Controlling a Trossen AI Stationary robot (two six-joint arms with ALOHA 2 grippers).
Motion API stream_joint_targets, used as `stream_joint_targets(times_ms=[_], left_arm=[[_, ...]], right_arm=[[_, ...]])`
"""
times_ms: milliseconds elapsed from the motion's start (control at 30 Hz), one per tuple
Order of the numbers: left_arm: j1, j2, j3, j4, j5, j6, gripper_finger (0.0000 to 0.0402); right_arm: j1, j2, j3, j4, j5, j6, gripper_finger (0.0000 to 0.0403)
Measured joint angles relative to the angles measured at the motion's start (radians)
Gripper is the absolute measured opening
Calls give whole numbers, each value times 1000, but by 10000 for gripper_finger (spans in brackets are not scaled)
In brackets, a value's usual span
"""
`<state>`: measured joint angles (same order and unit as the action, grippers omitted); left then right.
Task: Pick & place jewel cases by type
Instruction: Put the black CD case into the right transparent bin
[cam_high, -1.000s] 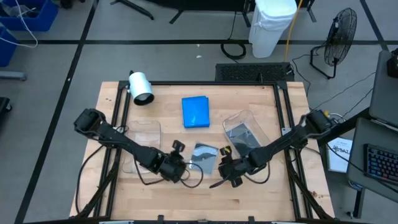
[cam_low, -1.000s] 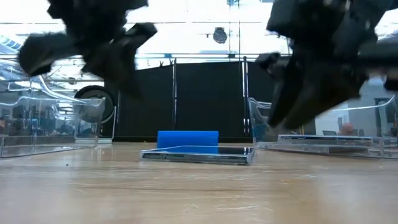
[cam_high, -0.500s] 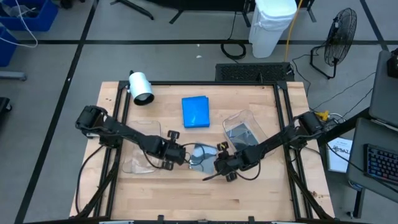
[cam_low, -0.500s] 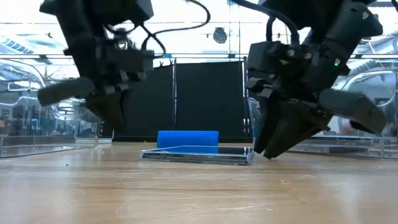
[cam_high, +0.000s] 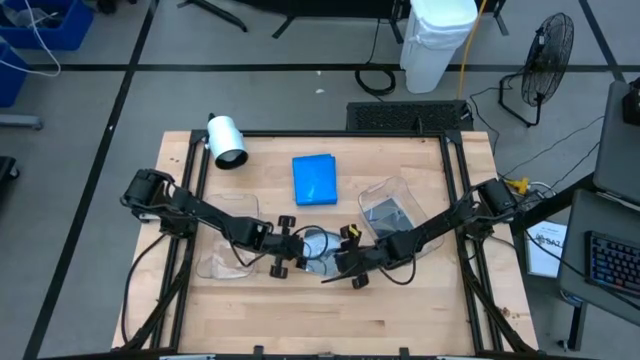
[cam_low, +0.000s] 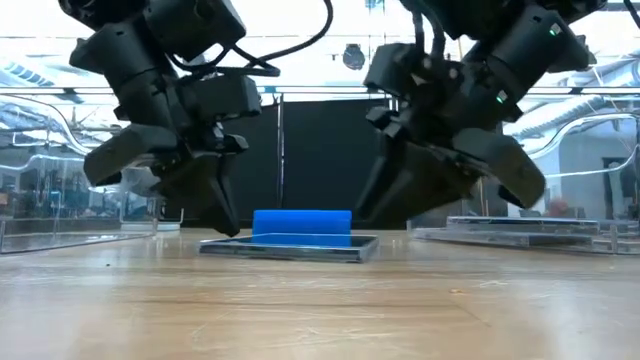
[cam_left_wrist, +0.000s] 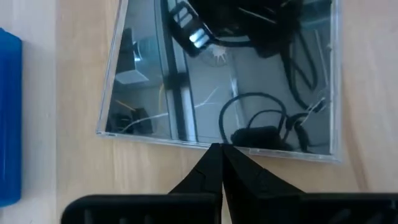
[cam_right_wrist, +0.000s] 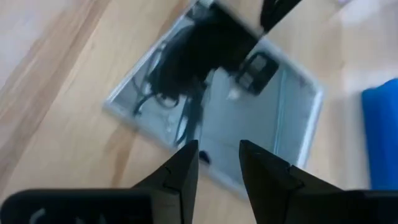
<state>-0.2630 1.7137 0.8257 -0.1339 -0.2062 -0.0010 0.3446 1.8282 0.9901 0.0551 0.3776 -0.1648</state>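
A grey translucent jewel case (cam_high: 320, 245) lies flat on the wooden table between my two grippers; the low view shows it (cam_low: 290, 246) in front of a bright blue block. My left gripper (cam_left_wrist: 219, 149) is shut, and its point is at the case's left edge. My right gripper (cam_right_wrist: 217, 148) is open, with its fingertips over the case's right edge. Another dark jewel case (cam_high: 390, 215) lies in the clear tray (cam_high: 378, 190) at the right. My left gripper meets the grey case's left edge (cam_left_wrist: 217, 143) with the point of its shut fingers, near the middle of that edge. It slants down from the table's left, and the case lies flat on the table. My right gripper comes slanting down from the table's right, its open fingertips (cam_right_wrist: 188, 152) at the case's right edge (cam_right_wrist: 155, 138). Whether they rest on the case's top or push against its edge cannot be told. The case lies flat.
An empty clear tray (cam_high: 228, 235) stands left of the case, under my left arm. A white cylinder (cam_high: 227, 140) lies at the far left corner. The table's black frame rails (cam_high: 455, 200) run along both sides. Bare wood lies toward the near edge.
Both grippers have come down and closed in on the grey case: the left toward the table's right and far edge, rolling as it went, the right toward the left. The case has slid a little toward the table's left, staying flat.
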Motion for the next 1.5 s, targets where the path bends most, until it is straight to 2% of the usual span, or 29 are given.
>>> stream_joint_targets(times_ms=[133, 267, 433, 567, 667, 833, 933, 1300, 1500], left_arm=[[0, 26, 0, 20, -7, -6, 5], [1, 48, 1, 10, -5, -15, 22], [0, 51, 2, 20, -7, -28, 22], [0, 52, 0, 35, -6, -29, 6], [1, 52, 0, 35, -6, -29, 8], [0, 53, 6, 32, 0, -31, 25], [2, 53, 12, 28, 40, -26, 11], [21, 52, 13, 36, 82, -56, 6], [21, 51, 11, 39, 82, -57, 4]], right_arm=[[-4, 0, 0, 24, 40, -37, 108], [2, 0, 0, -79, 41, -31, 111], [42, 0, 0, -175, 42, 11, 108], [77, 0, 0, -193, 43, 40, 106], [70, 4, 0, -197, 37, 103, 107], [18, 3, 1, -187, -57, 183, 102], [-9, 3, 1, -185, -111, 209, 96], [-64, 4, -3, -117, -211, 260, 86], [-73, 8, -8, -53, -218, 199, 70]])
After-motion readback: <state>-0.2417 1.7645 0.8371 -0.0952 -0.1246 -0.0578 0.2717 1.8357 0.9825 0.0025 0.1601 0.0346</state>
